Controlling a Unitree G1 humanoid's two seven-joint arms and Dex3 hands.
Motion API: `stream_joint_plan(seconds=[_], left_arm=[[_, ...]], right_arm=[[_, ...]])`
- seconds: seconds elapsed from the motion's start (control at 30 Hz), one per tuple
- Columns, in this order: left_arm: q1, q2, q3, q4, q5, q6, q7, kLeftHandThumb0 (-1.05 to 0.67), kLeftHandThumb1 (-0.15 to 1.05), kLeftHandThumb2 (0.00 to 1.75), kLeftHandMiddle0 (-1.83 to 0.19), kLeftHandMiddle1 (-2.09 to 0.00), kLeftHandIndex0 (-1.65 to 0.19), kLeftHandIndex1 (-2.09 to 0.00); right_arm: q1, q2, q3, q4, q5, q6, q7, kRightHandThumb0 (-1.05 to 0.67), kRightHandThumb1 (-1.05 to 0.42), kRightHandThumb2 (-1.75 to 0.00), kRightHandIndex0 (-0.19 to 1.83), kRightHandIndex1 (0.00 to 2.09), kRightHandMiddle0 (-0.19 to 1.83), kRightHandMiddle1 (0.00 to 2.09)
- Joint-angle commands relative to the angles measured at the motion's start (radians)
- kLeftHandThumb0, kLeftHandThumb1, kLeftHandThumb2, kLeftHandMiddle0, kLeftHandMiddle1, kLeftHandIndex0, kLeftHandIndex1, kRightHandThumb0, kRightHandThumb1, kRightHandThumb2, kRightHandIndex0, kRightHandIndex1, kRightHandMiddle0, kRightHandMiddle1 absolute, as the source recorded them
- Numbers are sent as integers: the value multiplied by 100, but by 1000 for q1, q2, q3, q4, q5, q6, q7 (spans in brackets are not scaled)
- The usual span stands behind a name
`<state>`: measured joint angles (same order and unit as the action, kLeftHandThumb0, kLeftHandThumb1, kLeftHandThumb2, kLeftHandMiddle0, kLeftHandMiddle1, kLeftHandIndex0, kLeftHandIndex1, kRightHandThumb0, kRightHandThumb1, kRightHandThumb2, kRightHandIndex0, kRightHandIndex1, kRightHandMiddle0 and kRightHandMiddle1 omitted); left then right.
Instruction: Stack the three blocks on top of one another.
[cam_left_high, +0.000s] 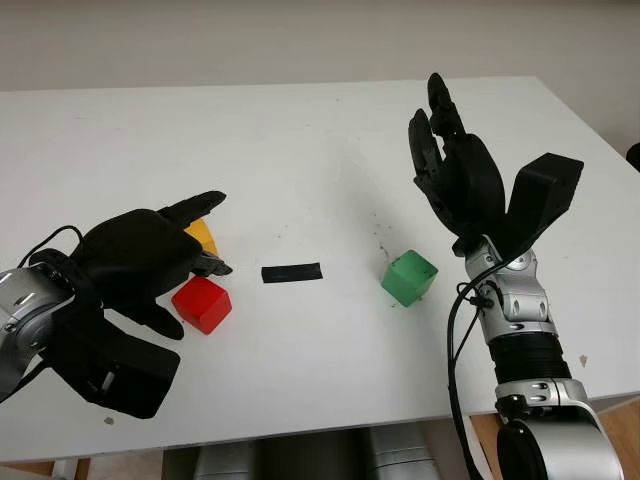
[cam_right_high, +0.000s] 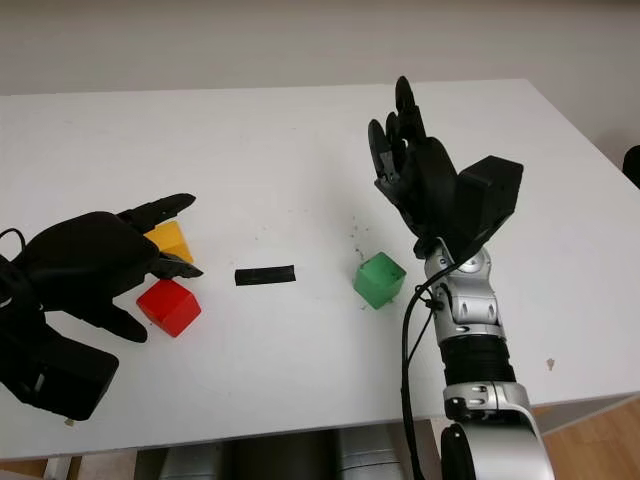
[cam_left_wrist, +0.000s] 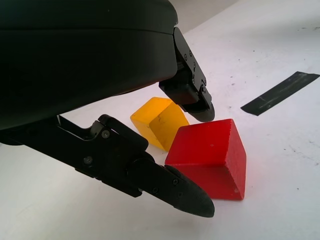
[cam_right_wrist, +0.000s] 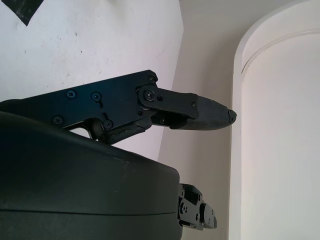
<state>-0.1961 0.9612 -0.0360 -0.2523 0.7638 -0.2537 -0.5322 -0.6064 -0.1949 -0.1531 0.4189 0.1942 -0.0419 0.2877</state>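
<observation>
Left hand (cam_left_high: 140, 265), released and holding nothing, hovers over the red block (cam_left_high: 202, 304), with the yellow block (cam_left_high: 203, 236) just behind that block. Black tape strip (cam_left_high: 292, 272) lies right of the red block, the green block (cam_left_high: 409, 277) farther right; the right hand (cam_left_high: 455, 170), also released, is raised above the green block over the white table (cam_left_high: 300, 150).

Lighting: bright, even, diffuse. White table (cam_left_high: 300, 130) evenly lit, no glare patches.
Shadows: soft and short; faint shade beneath the red block (cam_left_wrist: 210, 157) and the yellow block (cam_left_wrist: 157, 120), slight shade under the green block (cam_left_high: 409, 277).
Black surfaces: left hand (cam_left_high: 140, 262) and right hand (cam_left_high: 462, 180) render very dark, little surface detail.
Focus: head views sharp throughout. Wrist views show the nearest hand shell soft; the blocks stay crisp.
</observation>
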Motion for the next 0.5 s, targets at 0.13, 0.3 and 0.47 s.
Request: stream_joint_plan(seconds=[0.13,0.3,0.47], left_arm=[[2,-9,-15,4,14,2,5,-67,86,6,13,-6,-63,-13],[6,-21,-19,18,9,-1,14,-70,86,6,11,-6,-65,-16],[9,-32,-20,28,-4,-10,20,-71,87,6,8,-6,-62,-30]], right_arm=[[2,-9,-3,-26,2,-10,1,-62,-105,-55,-19,0,-19,0],[1,-8,-4,-22,5,-16,6,-62,-105,-54,-19,0,-19,0],[3,-9,-3,-24,0,-16,4,-62,-105,-55,-19,0,-19,0]])
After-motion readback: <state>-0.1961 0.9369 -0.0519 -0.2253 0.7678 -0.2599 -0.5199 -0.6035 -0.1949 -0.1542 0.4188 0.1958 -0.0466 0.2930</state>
